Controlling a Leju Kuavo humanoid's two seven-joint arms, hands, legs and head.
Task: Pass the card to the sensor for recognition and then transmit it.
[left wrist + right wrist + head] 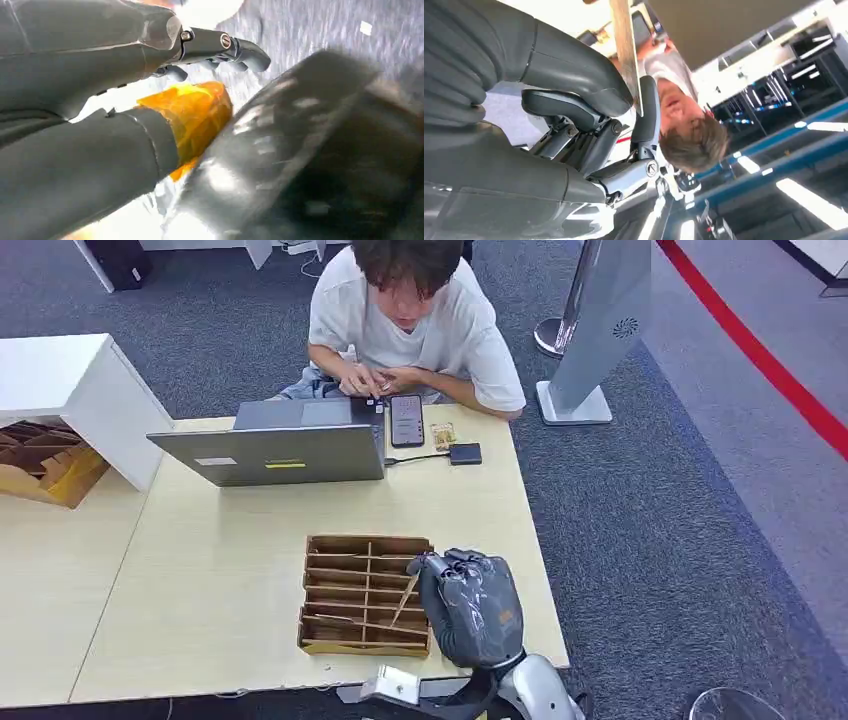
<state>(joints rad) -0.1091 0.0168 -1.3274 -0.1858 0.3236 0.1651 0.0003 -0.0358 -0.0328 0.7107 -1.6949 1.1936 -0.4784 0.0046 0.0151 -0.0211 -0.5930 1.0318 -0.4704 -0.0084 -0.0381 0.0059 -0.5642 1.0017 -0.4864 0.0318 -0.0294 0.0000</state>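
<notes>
My right hand (470, 605) hovers at the right end of the wooden slotted card box (350, 592) near the table's front edge. It pinches a thin tan card (405, 600) that slants down over the box's slots. In the right wrist view the card (626, 50) sits edge-on between the thumb and a finger of that hand (564, 110). The sensor, a small black box (465, 453), lies at the far side of the table, wired to the laptop (275, 445). My left hand (100, 55) holds nothing, its fingers apart from the orange-taped thumb (192, 117).
A person sits behind the table (200, 540), hands by the laptop and a phone (407, 420). Another small card (443, 435) lies beside the phone. A white cabinet (80, 390) and cardboard trays (45, 465) stand at the left. A grey stand (590, 330) is on the carpet.
</notes>
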